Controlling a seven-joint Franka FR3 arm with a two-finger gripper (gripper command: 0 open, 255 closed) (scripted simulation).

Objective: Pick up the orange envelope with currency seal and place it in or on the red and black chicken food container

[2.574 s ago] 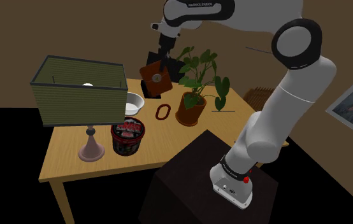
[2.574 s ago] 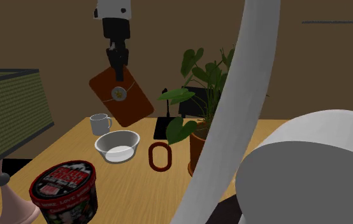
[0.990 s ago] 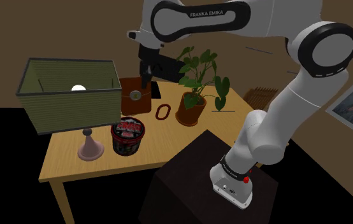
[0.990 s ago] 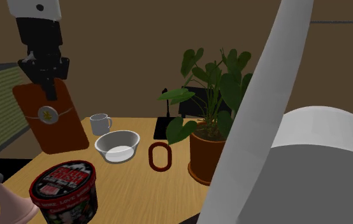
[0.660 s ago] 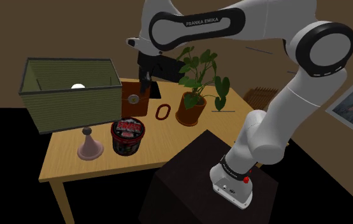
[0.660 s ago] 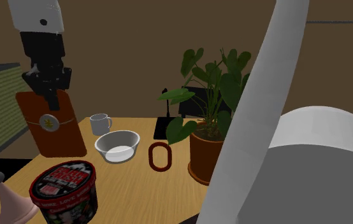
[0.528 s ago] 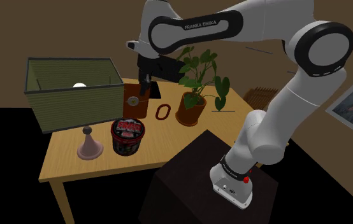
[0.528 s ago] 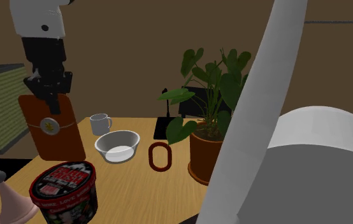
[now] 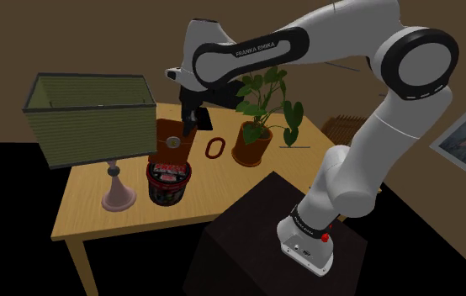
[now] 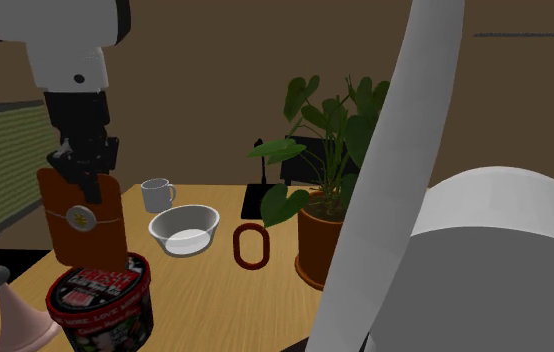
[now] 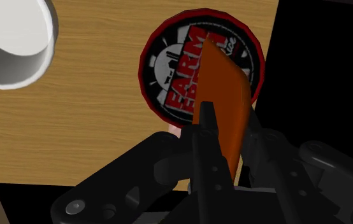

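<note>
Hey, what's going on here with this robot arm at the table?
The white arm's black pincer is shut on the top edge of an orange-brown flat envelope with a round gold seal. The envelope hangs upright directly over the round red and black food container on the wooden table. Its lower edge is right at the container's printed lid; whether they touch cannot be told. It has not been let go yet.

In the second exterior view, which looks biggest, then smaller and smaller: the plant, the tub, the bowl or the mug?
Biggest to smallest, as they look:
1. plant
2. tub, though it sits nearest the camera, which makes it look bigger
3. bowl
4. mug
</note>
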